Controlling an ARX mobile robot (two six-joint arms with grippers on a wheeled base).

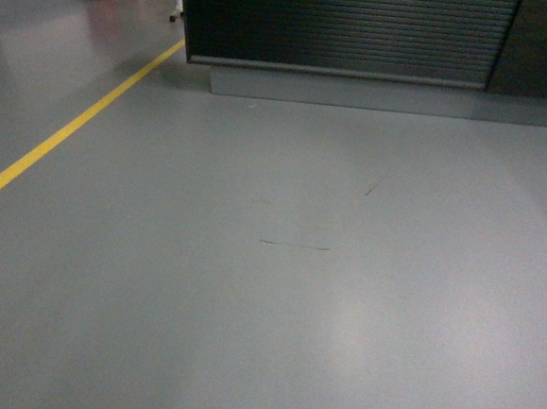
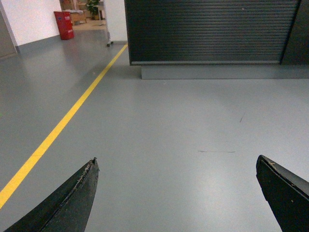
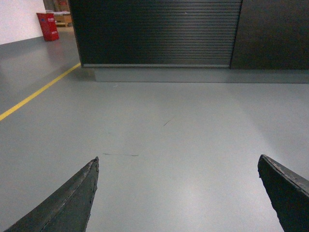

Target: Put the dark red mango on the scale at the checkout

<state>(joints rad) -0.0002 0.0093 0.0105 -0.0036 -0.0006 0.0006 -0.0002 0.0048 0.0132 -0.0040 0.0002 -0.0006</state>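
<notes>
Both grippers [image 2: 176,193] [image 3: 177,193] face the checkout [image 1: 349,26], jaws spread.

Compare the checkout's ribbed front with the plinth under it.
The ribbed front is near-black with fine horizontal ridges; the plinth is plain, smooth grey. The front is tall and stands proud; the plinth is a low strip set back beneath it. Both run along the same counter, above the grey floor.

No legible text

White marks are seen on the red box [image 2: 63,24] at the far wall, but they are too blurred to be read.
</notes>
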